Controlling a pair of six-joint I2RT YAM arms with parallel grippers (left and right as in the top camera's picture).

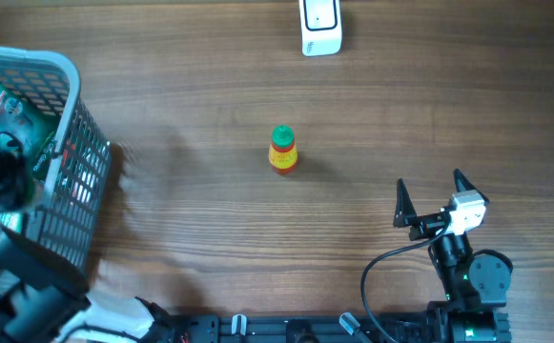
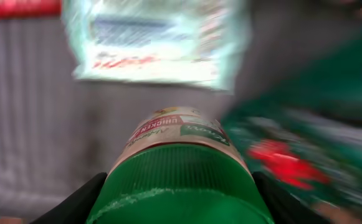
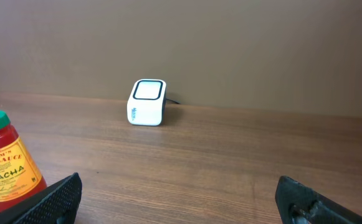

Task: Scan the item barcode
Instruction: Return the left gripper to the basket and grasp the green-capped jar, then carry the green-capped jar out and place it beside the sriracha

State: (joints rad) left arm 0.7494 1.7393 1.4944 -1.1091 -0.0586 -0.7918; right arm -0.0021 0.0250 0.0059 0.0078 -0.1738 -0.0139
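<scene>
In the left wrist view a jar with a ribbed green lid [image 2: 179, 180] and a red-and-green label sits between my left gripper's [image 2: 177, 190] black fingers [image 2: 84, 199], which press against both sides of the lid. The jar stays sharp while the basket's contents behind it are blurred. The overhead view shows the left arm [image 1: 2, 179] reaching into the grey basket [image 1: 62, 67]. The white barcode scanner [image 1: 320, 27] [image 3: 147, 102] stands at the table's far edge. My right gripper [image 1: 436, 195] [image 3: 181, 199] rests open over bare wood at the front right.
A sriracha bottle [image 1: 282, 150] [image 3: 5, 163] with a green cap stands upright mid-table, left of the right gripper. Green and white packets [image 2: 156, 40] lie in the basket. A black cable [image 1: 381, 262] runs beside the right arm's base.
</scene>
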